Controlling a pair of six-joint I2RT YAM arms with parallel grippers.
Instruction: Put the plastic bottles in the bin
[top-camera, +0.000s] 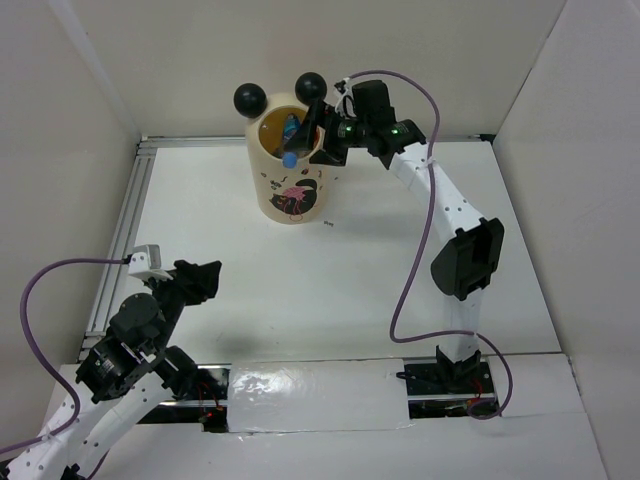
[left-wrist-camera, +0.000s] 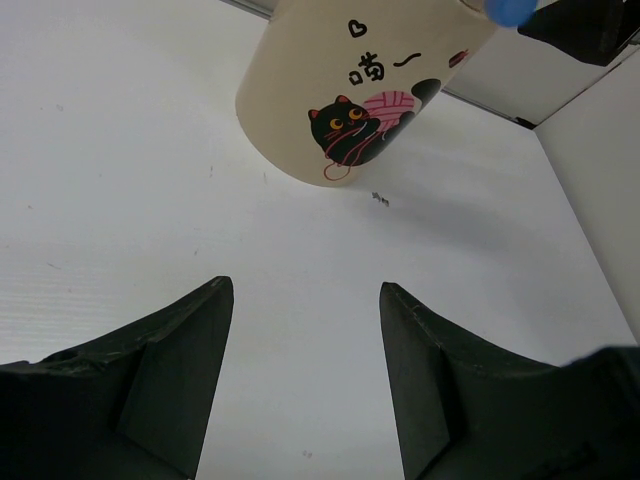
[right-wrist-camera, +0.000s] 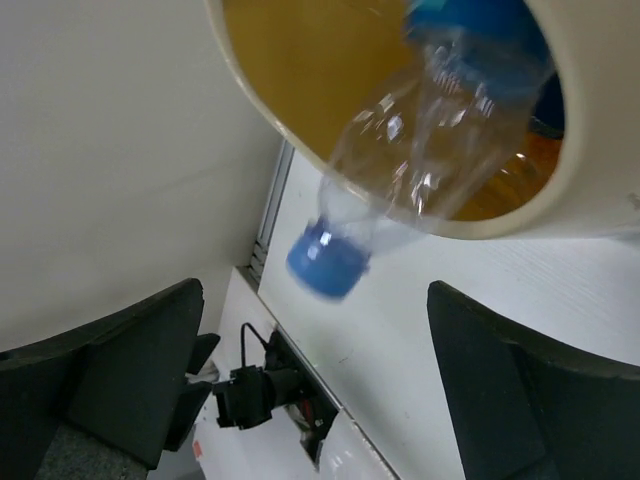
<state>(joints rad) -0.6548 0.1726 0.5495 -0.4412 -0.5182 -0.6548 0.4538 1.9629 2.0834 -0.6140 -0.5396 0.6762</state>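
Presently, the white tabletop (top-camera: 250, 290) carries the tall cream cylindrical bin (top-camera: 285, 190) with black ball ears, at far centre. A clear plastic bottle with a blue cap (right-wrist-camera: 420, 150) lies tilted in its mouth, cap end over the rim. The right claw (right-wrist-camera: 315, 290) is spread and empty beside that rim. The left claw (left-wrist-camera: 305, 290) is spread and empty at near left.

bottle (right-wrist-camera: 420, 150): clear, blue cap, blurred, tilted over bin (right-wrist-camera: 590, 160) rim | right claw (right-wrist-camera: 315, 300): fingers apart, empty
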